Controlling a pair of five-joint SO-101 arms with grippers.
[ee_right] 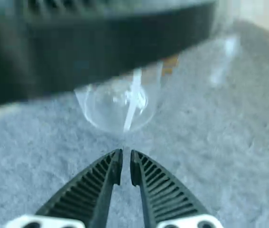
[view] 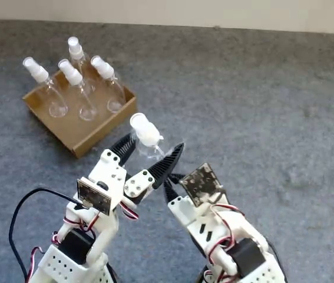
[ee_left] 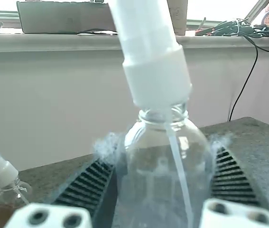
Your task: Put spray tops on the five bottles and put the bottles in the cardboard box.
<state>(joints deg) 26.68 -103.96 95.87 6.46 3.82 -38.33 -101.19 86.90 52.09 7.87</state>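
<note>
Near the middle of the grey tabletop (view: pixel 261 88), the left pincer (ee_left: pixel 162 160) is clamped on the belly of a clear plastic bottle (view: pixel 151 152), one ribbed finger on each side. A white spray top (ee_left: pixel 153 61) sits on the neck and its dip tube hangs down inside. The right pincer (ee_right: pixel 126 164) lies just beside the bottle at about 5 o'clock. Its fingers are drawn together to a thin slit and hold nothing, and their tips aim at the bottle's base.

At 10 o'clock stands the brown cardboard box (view: pixel 105 132), which already holds four capped bottles (view: pixel 81 88) grouped toward its far side.

The bottle's long axis runs close to upright with the neck uppermost. In the high view it leans slightly toward 11 o'clock. In the left wrist view the spray top looks canted off the neck's line, so it may not be fully seated.

The step in hand appears to be getting this fifth bottle into the box. To do it well, the collar probably needs to be square on the neck first, with a press or twist from the right pincer if it is not. The bottle then needs to be held above the box wall, carried toward 10 o'clock with its neck kept up, and lowered into the free space at the box's near side. A level approach risks knocking over the four bottles standing there, and a smooth clear bottle could slip in a loosened grip.
</note>
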